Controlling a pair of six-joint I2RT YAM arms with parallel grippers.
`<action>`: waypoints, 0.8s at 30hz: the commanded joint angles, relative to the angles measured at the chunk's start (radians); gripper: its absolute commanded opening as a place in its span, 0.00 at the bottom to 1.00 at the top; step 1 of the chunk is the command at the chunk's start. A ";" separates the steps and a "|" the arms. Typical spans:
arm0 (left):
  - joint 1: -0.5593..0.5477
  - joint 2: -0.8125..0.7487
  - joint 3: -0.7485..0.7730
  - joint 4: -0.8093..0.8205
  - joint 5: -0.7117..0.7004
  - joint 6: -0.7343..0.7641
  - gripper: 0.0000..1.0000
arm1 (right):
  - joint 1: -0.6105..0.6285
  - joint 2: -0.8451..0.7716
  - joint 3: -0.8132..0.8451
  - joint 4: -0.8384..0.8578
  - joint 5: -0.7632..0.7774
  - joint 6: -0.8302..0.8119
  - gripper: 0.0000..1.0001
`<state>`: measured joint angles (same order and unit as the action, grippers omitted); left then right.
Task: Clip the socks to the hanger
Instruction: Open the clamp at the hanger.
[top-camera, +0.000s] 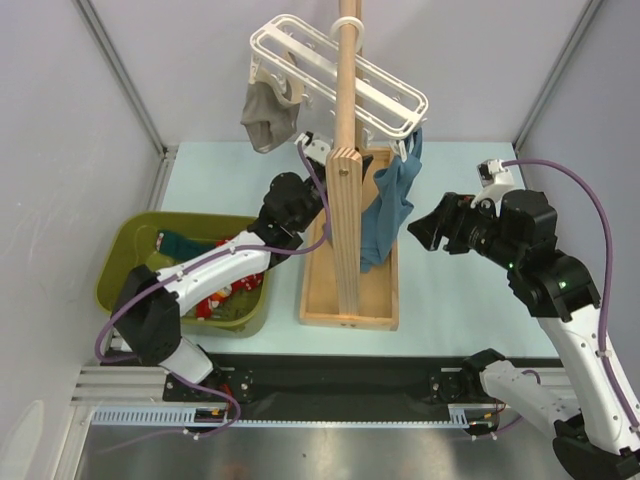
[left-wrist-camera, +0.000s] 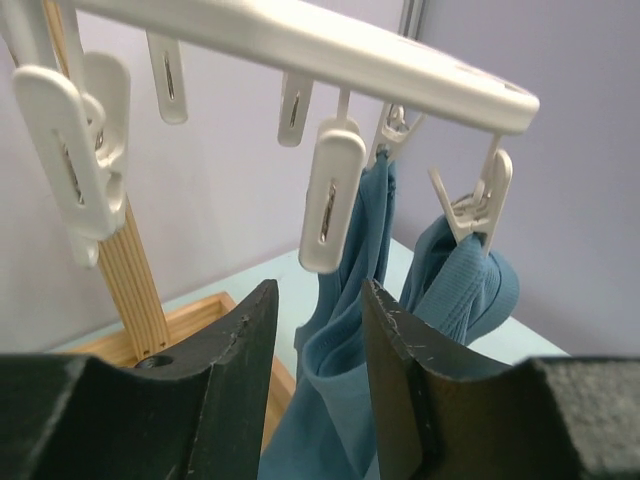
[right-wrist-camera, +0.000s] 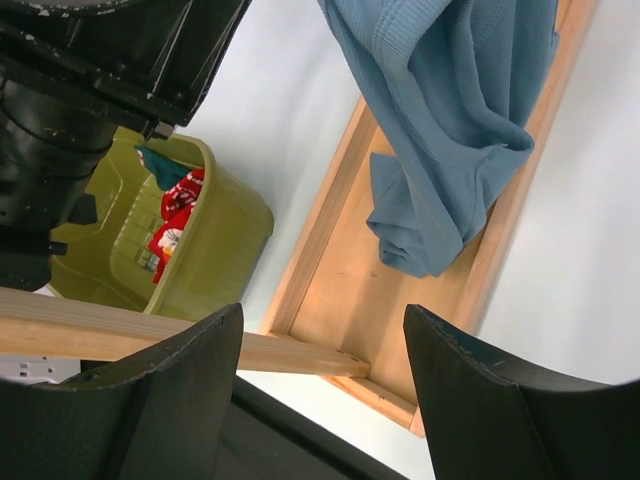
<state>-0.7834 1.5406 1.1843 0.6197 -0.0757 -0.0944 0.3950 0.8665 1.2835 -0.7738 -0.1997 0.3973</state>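
Observation:
The white slatted hanger hangs on the wooden pole, with clip pegs dangling beneath it. Red patterned socks and a dark teal sock lie in the green basket; they also show in the right wrist view. My left gripper is raised under the hanger, open and empty. In its wrist view its fingertips stand just below a free white peg. My right gripper is open and empty, right of the pole and beside the hanging blue garment; its own view shows it above the wooden base.
A grey-beige sock is clipped at the hanger's left. A longer blue garment hangs from pegs on the right, down to the wooden stand's base tray. The green basket sits at the left. Grey walls close in both sides.

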 joint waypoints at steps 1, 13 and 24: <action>-0.005 0.019 0.060 0.075 0.010 0.030 0.44 | -0.015 -0.023 0.017 0.031 -0.047 -0.025 0.72; -0.002 0.062 0.090 0.104 0.007 0.044 0.39 | -0.021 -0.008 0.019 0.123 -0.158 0.028 0.69; 0.012 0.039 0.086 0.109 0.048 0.033 0.09 | -0.021 0.032 0.017 0.266 -0.213 0.104 0.66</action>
<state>-0.7780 1.5970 1.2350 0.6945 -0.0582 -0.0692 0.3775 0.8967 1.2831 -0.6212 -0.3756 0.4610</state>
